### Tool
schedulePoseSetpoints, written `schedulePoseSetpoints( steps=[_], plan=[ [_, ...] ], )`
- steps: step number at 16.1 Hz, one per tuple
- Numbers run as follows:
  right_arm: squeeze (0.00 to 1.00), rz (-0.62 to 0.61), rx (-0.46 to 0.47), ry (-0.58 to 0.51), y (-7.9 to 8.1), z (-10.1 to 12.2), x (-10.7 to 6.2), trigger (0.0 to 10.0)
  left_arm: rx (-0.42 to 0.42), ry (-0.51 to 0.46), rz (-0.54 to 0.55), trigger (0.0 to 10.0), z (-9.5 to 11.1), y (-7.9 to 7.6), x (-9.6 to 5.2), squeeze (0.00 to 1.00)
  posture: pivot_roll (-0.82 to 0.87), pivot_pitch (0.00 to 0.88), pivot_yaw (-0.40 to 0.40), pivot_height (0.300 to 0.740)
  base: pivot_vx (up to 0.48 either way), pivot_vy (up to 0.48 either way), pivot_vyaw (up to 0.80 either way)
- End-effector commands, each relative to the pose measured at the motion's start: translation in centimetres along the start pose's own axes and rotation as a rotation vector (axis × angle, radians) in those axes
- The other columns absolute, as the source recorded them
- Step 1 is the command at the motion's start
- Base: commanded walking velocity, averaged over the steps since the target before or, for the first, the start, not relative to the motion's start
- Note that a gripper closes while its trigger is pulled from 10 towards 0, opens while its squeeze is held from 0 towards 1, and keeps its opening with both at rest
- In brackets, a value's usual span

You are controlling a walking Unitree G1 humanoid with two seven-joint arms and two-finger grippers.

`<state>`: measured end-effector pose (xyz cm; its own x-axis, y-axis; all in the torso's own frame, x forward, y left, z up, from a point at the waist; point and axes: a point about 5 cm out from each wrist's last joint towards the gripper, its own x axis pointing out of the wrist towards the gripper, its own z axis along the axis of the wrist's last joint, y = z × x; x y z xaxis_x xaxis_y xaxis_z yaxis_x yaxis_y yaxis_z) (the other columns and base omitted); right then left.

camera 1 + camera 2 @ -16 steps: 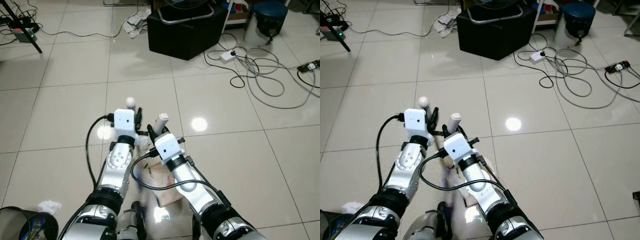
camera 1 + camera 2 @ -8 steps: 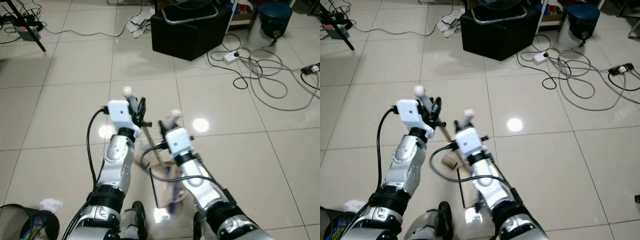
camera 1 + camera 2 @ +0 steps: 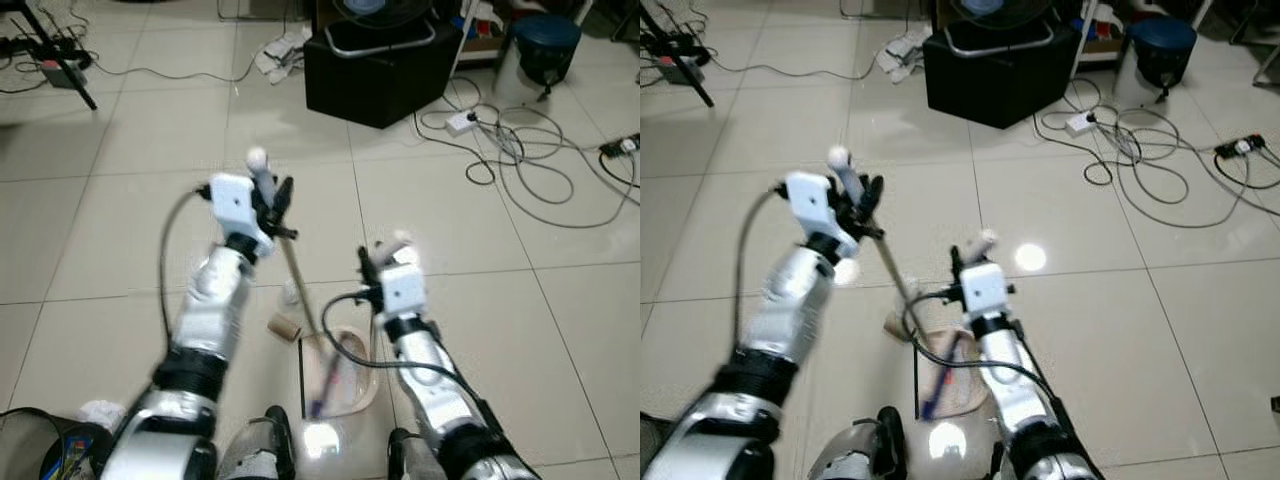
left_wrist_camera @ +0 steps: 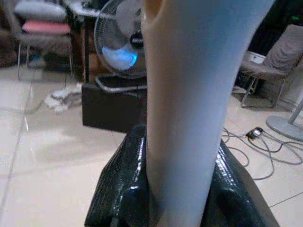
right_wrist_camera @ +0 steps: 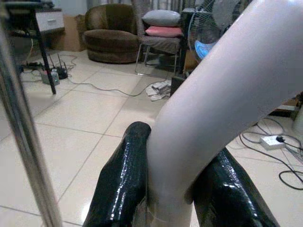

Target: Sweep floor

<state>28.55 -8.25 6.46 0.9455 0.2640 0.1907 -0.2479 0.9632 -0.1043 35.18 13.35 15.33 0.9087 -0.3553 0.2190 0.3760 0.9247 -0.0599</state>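
My left gripper (image 3: 272, 203) is shut on the white top of the broom handle (image 4: 189, 94), held up over the tiles. The broom's metal shaft (image 3: 298, 285) slants down and right to a blurred purple head (image 3: 325, 385) over the pale dustpan (image 3: 352, 372) lying on the floor between my arms. My right gripper (image 3: 382, 260) is shut on the dustpan's white curved handle (image 5: 213, 118), black fingers (image 5: 120, 184) on both sides of it. A cardboard roll (image 3: 285, 325) and a white scrap (image 3: 290, 293) lie on the floor beside the shaft.
A dark waste bin (image 3: 40, 445) with a crumpled tissue (image 3: 100, 412) beside it sits at bottom left. Ahead stand a black box (image 3: 380, 60) with a fan on it, loose cables (image 3: 530, 160), a power strip (image 3: 460, 120), a blue bin (image 3: 545, 35) and a table leg (image 3: 60, 60).
My two grippers have drawn apart: the left one swung up and left with the broom, the right one moved right with the dustpan handle. The shaft and dustpan now show between them.
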Motion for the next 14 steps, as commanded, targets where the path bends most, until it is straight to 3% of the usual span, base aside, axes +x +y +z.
schedulePoseSetpoints(
  steps=[1, 2, 5, 9, 12, 14],
  plan=[
    [0.0, -0.029, 0.016, -0.043, -1.1, 0.8, -0.2, 10.0, 0.033, -0.099, -0.043, 10.0, 3.5, 1.2, 0.7, 0.0, -0.02, 0.056, 0.082, 0.74, 0.0, 0.0, 0.0],
    [0.0, -0.04, 0.005, -0.059, -2.0, 1.1, -0.6, 10.0, 0.058, -0.105, -0.07, 10.0, 4.7, 2.2, 0.5, 0.0, -0.02, 0.038, 0.084, 0.74, 0.0, 0.0, 0.0],
    [0.0, -0.059, -0.001, -0.082, -3.4, 1.8, -1.2, 10.0, 0.095, -0.086, -0.085, 10.0, 5.6, 3.6, -0.3, 0.0, -0.03, 0.016, 0.095, 0.74, 0.0, 0.0, 0.0],
    [0.0, -0.096, 0.038, -0.131, -4.7, 4.1, -1.6, 10.0, 0.17, -0.009, 0.035, 10.0, 5.3, 6.0, -2.7, 0.0, -0.05, 0.0, 0.121, 0.74, 0.0, 0.0, 0.0],
    [0.0, -0.102, 0.094, -0.152, -5.6, 7.7, -1.2, 10.0, 0.223, 0.134, 0.108, 10.0, 2.9, 6.3, -5.2, 0.0, -0.08, 0.0, 0.131, 0.74, 0.0, 0.0, 0.0],
    [0.0, -0.11, 0.097, -0.193, -6.4, 10.3, -0.6, 10.0, 0.26, 0.157, 0.152, 10.0, 1.7, 5.9, -6.4, 0.0, -0.09, 0.0, 0.123, 0.74, 0.0, 0.0, 0.0]
  ],
)
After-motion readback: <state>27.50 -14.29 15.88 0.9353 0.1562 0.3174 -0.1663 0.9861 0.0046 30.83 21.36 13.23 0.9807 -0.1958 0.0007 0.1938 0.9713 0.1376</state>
